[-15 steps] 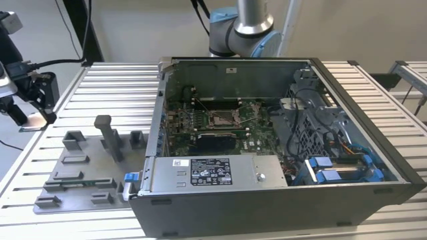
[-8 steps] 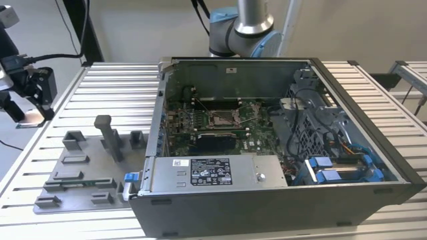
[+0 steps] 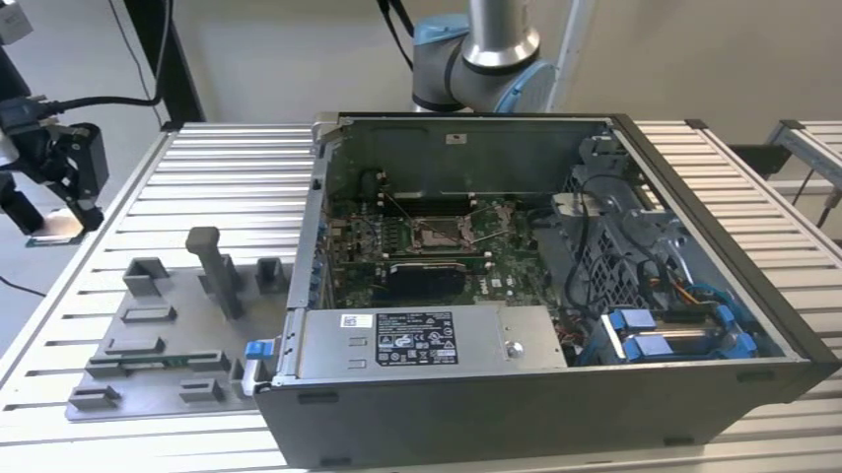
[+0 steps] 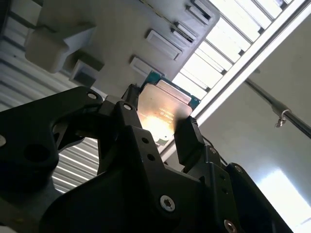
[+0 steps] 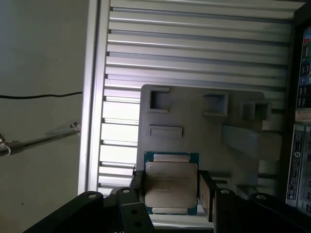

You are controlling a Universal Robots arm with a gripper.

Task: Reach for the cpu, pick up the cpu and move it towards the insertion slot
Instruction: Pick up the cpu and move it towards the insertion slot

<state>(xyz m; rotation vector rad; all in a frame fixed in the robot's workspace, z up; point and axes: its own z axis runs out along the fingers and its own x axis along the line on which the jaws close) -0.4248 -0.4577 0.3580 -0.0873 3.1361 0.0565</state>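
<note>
While the open computer case [image 3: 526, 296] holds the insertion slot [image 3: 441, 234] on the slatted table [image 3: 211, 168], I see the gripper [image 3: 53, 219] well apart, at the exterior view's left. It is clenched on the cpu [image 5: 171, 183], which is pinched flat between its two fingers [image 5: 137, 187].

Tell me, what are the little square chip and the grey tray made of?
The small square silvery chip looks like metal with a green board rim: its top glints dully. The pale grey block tray looks like matte plastic, maybe printed, as it shows no shine.

Pincer [image 3: 53, 219], perhaps with cpu [image 3: 55, 235], beside table [image 3: 197, 158]
</note>
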